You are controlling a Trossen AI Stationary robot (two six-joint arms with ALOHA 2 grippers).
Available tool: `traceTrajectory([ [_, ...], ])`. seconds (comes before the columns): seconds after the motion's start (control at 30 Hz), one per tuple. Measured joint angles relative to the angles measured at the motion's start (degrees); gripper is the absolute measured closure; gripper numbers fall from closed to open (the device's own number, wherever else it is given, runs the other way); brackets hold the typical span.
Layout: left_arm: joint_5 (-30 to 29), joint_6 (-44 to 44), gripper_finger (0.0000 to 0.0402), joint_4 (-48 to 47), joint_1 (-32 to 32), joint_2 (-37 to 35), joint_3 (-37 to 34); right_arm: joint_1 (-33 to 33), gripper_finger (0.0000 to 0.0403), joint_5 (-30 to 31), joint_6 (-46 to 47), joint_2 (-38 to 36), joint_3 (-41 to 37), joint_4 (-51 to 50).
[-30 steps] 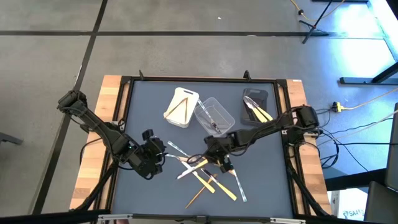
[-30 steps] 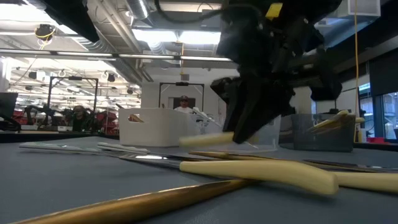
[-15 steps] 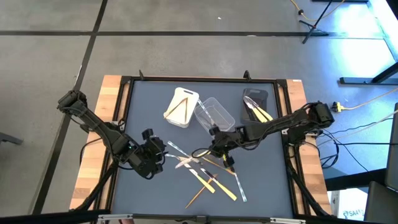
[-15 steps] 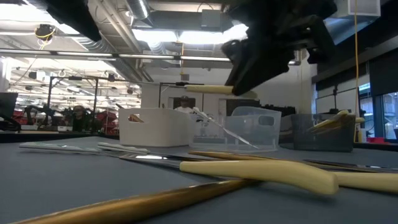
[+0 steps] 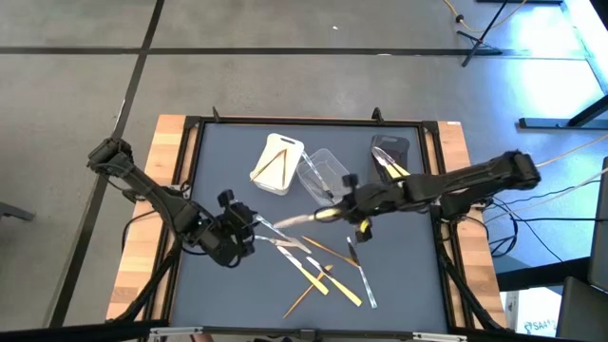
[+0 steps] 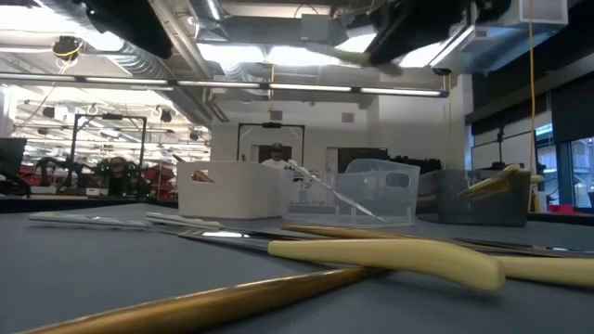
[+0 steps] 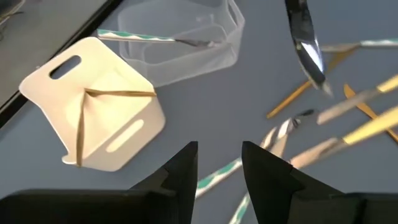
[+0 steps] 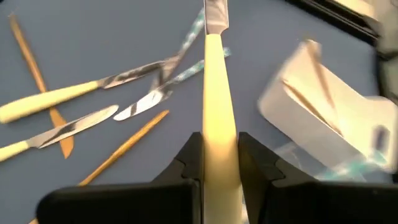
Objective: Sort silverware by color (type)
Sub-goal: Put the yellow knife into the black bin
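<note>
Silverware (image 5: 318, 274), no legible markings

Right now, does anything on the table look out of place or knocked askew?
Nothing looks damaged. The clear tub sits skewed against the white tub, and loose silverware lies crisscrossed on the mat. The right gripper holds a cream-handled knife in the air.

Both arms: matte black jointed links with rounded, bulkier housings at the joints. Left black two-finger end effector (image 5: 249, 225) and right black two-finger end effector (image 5: 332, 211) match: flat angular dark fingers (image 7: 186, 168) stepping out from a wide black carriage bar. Black cables trail from the bases. No readable markings or screws.
</note>
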Motion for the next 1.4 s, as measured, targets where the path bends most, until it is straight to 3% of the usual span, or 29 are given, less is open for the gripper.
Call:
traceTrajectory([
  [0.13, -1.0, 2.0, 0.0282, 1.9, 3.1, 0.2, 0.0, 0.0, 0.0354, 4.6, 6.9, -6.5, 0.0, -4.6],
  [0.33, -0.1, 17.1, 0.0282, 9.1, 9.2, 0.2, 0.0, 0.0, 0.0354, 13.2, 20.3, -17.1, 0.0, -13.6],
  [0.53, 9.6, 30.0, 0.0282, 15.8, 16.2, 0.2, 0.0, 0.0, 0.0354, 20.2, 36.5, -25.6, 0.0, -23.7],
  [0.73, 17.5, 37.2, 0.0282, 19.2, 22.3, 0.2, 0.0, -0.1, 0.0354, 26.6, 53.6, -29.2, 0.0, -34.2],
  [1.13, 20.2, 39.0, 0.0282, 20.3, 28.6, 0.2, 0.0, -0.1, 0.0354, 24.3, 84.3, -29.5, 0.0, -58.6],
  [1.4, 20.2, 39.0, 0.0282, 20.3, 30.1, 0.2, 0.0, -0.2, 0.0354, 20.8, 91.5, -28.6, 0.0, -64.0],
])
